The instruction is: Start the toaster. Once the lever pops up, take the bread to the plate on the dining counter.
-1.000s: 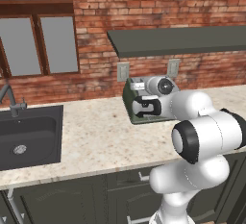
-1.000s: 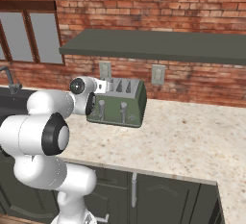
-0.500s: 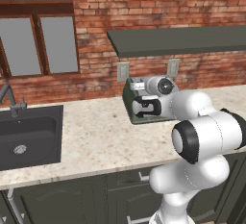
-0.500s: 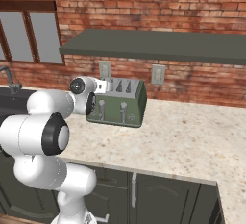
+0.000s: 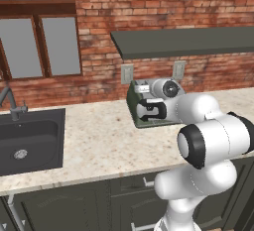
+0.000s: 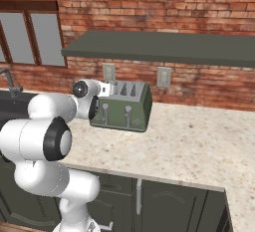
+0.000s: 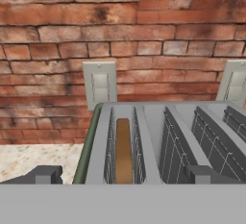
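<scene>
both base views look forward and down from behind the arm, left and right, sharing the toaster [image 5: 141,116] [image 6: 124,109] against the brick wall [image 5: 163,7]. the hand view sits close above the toaster's slots [image 7: 144,146], facing that wall.

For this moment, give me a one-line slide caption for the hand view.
Open gripper poised over the boxy sage-green metal toaster, a brown bread slice sitting in its leftmost slot.

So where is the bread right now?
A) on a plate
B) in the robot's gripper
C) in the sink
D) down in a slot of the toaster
D: in the hand view the brown bread sits down inside the leftmost slot of the green toaster, with the gripper open just above it.
</scene>
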